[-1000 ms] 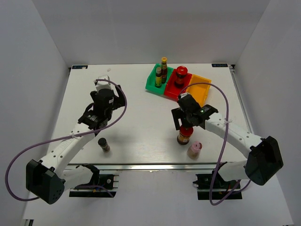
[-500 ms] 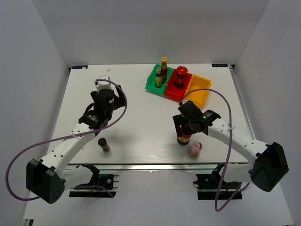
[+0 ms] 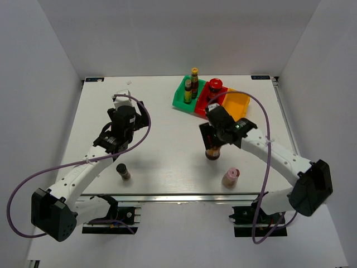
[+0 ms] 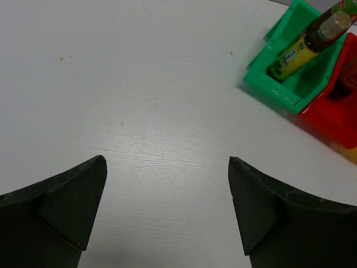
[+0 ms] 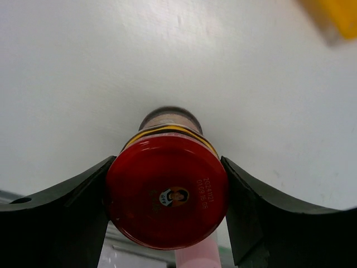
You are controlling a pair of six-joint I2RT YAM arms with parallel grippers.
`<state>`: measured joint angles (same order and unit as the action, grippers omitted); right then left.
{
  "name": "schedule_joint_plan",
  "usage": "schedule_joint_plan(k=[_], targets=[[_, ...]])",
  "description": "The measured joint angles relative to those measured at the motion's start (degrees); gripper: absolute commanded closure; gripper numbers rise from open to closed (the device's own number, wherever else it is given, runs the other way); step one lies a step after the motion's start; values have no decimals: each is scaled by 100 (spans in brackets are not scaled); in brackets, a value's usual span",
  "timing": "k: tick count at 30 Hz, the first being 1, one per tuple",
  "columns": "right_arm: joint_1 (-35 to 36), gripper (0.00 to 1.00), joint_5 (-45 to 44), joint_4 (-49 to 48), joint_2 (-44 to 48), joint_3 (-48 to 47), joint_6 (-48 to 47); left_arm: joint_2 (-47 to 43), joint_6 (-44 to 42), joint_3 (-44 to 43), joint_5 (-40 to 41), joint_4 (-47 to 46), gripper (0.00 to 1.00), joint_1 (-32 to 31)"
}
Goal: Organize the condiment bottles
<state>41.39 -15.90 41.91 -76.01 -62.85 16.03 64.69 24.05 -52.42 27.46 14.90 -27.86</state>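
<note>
My right gripper [image 3: 212, 143] hung above the red-lidded jar [image 3: 212, 153] a second ago. It has since clamped the lid and carried the jar back from the front edge, slightly left, toward the red bin [image 3: 201, 106]. The jar has left the pink bottle [image 3: 230, 177]; a clear gap now separates them.

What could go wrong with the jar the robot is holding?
The right hand grips the red-lidded jar only by the sides of its lid, so it might slip and fall. The red bin already holds a second jar, so the two could bump if this one goes there.
</note>
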Motion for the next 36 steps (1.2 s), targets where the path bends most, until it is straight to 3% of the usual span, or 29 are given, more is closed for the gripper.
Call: schedule_joint_plan(k=[8, 18, 30, 36], targets=[[-767, 70, 396, -509, -2004, -2544, -866, -61, -4, 74, 164, 0, 2, 0], [-1486, 70, 442, -634, -3915, -4680, -1709, -68, -11, 109, 380, -13, 2, 0], [-1731, 68, 367, -1040, -4505, -4892, -2166, 74, -57, 109, 474, -13, 2, 0], [-1801, 54, 442, -1108, -4522, -4763, -2181, 74, -66, 109, 492, -13, 2, 0]])
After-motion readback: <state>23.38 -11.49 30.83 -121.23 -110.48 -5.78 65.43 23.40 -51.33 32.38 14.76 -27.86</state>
